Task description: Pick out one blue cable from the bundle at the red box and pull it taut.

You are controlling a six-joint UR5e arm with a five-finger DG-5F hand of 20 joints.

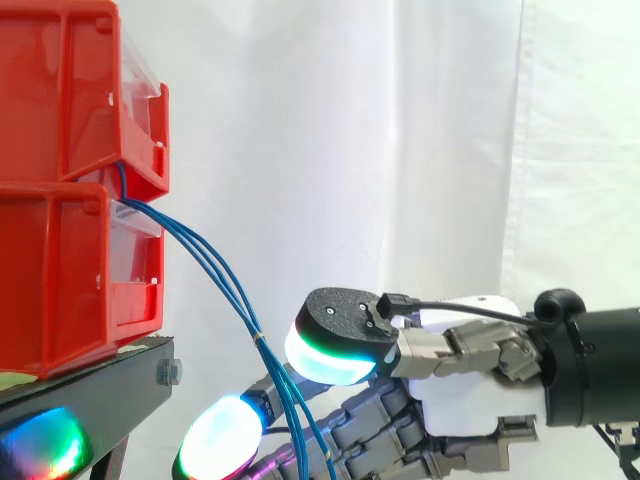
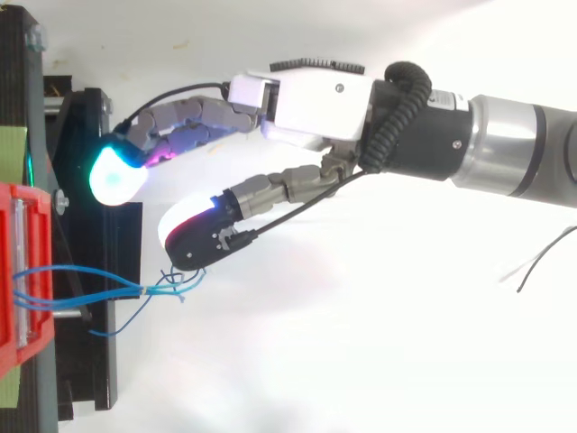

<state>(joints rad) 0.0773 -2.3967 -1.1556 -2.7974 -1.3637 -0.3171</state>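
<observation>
Evidently the hand (image 2: 315,99) is open, spread beside the blue cables (image 1: 222,278), likely to single one out. They droop from the red box (image 1: 60,250), upper left.

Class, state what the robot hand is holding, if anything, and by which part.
Nothing: the hand is open, and the blue cables hang unpinched beside its thumb pad.

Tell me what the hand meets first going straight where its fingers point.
Probably the black stand under the red bins: the hand's fingers aim at its edge. The blue cables lie aside. Height unclear.
</observation>
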